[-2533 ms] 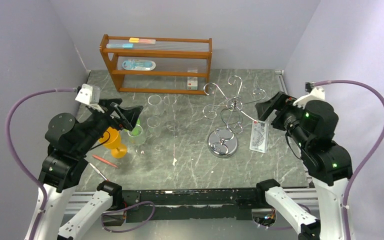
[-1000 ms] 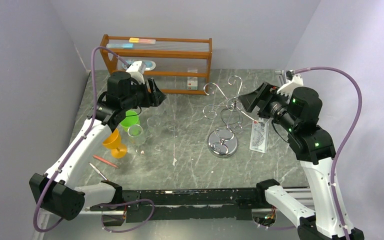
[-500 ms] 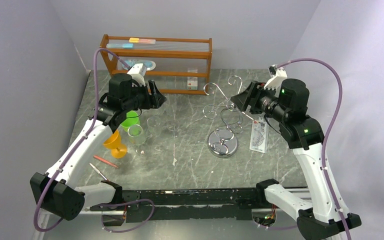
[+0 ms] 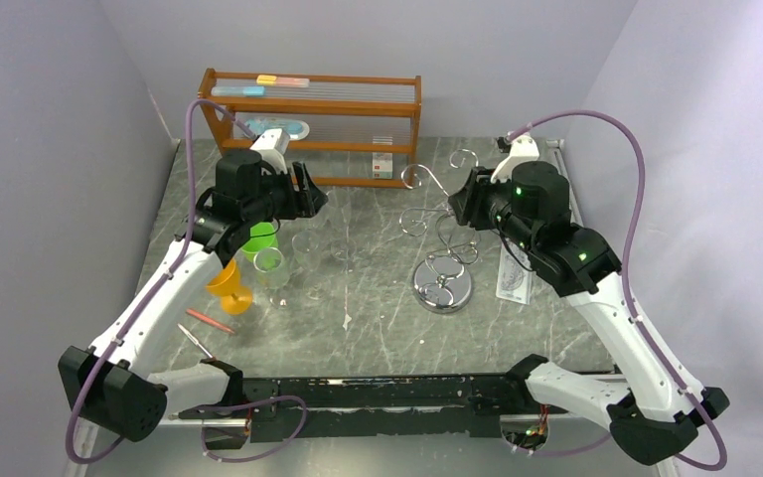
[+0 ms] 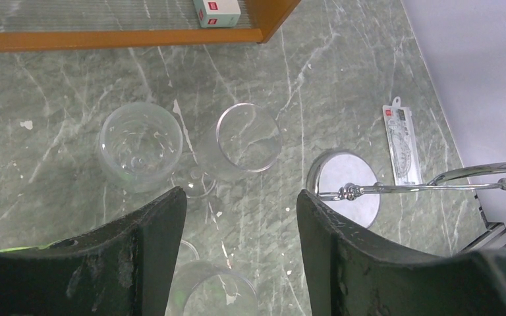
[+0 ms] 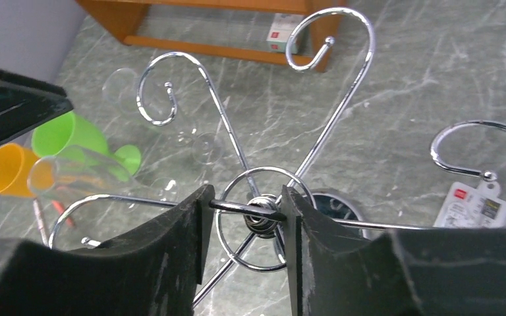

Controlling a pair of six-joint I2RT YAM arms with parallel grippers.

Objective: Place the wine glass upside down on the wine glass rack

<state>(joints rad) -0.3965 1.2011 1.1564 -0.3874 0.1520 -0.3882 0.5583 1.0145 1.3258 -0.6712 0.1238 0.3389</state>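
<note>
Right gripper (image 6: 245, 197) straddles the shiny chrome wire rack (image 4: 444, 283) at its hub, can't tell if it's pinching; left gripper (image 5: 240, 201), off to the rack's left, gapes empty.

The left arm (image 4: 154, 303) is extending forward from its base, holding its wrist well to the left of the wine glass rack (image 4: 444, 283). The left gripper (image 5: 240, 197) is pointing downward and toward the rack, with its jaws standing wide apart and gripping nothing. The right arm (image 4: 621, 318) is rising on the rack's right side and bending inward, holding its wrist just right of the rack's top. The right gripper (image 6: 245, 194) is straddling the rack's central hub, with one finger standing on each side of it. Whether the pads are touching the wire cannot be determined.
</note>
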